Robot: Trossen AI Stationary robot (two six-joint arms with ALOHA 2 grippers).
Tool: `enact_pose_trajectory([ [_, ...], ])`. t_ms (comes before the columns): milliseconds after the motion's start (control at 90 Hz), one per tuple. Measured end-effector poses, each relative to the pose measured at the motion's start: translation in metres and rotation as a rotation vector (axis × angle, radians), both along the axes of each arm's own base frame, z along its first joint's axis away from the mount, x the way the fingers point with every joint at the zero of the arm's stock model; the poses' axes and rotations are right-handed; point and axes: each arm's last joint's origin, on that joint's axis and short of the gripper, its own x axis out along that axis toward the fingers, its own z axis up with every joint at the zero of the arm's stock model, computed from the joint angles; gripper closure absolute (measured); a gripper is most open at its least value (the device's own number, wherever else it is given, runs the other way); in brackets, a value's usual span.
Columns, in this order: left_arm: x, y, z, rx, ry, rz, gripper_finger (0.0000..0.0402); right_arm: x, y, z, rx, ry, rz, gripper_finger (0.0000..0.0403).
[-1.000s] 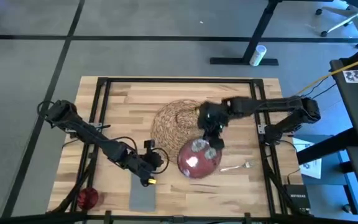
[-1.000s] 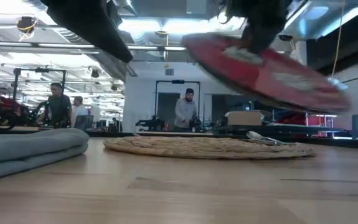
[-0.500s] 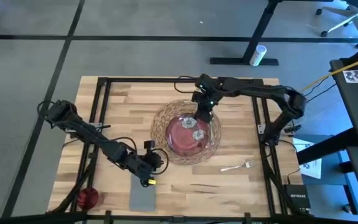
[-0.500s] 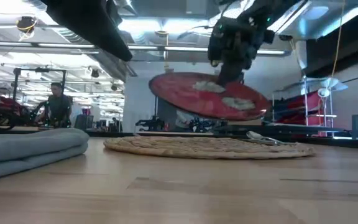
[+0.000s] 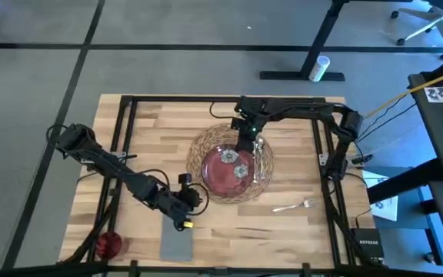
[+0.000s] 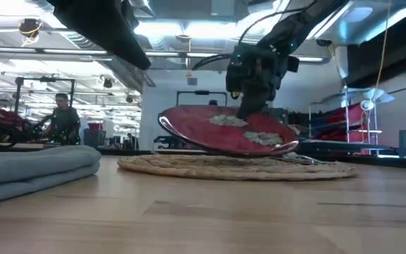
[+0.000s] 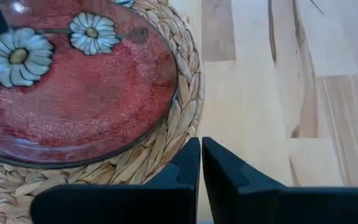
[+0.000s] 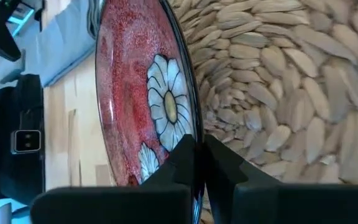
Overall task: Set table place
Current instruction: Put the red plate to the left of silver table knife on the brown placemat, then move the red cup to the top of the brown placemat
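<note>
Red plate (image 5: 228,165) tilted over straw mat (image 5: 264,165), clamped by right end effector (image 5: 246,141); left end effector (image 7: 201,163) closed, empty.

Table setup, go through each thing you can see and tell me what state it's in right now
Plate: held by its rim, tilted, over the mat, one edge raised.
Mat: flat on the table, under the plate.
Napkin: folded, lying near the table's front edge.
Fork: lying flat, right of the mat.
Cup: at the front left corner.
Right gripper: shut on the plate.
Left gripper: shut, empty, beside the mat.
</note>
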Motion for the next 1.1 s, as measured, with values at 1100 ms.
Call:
enact_pose_trajectory([
  [1100,-0.001,0.001,-0.001,-0.012,0.007,0.021,0.0401,0.005,-0.02,-0.002,-0.153,-0.087,-0.039,0.0311],
])
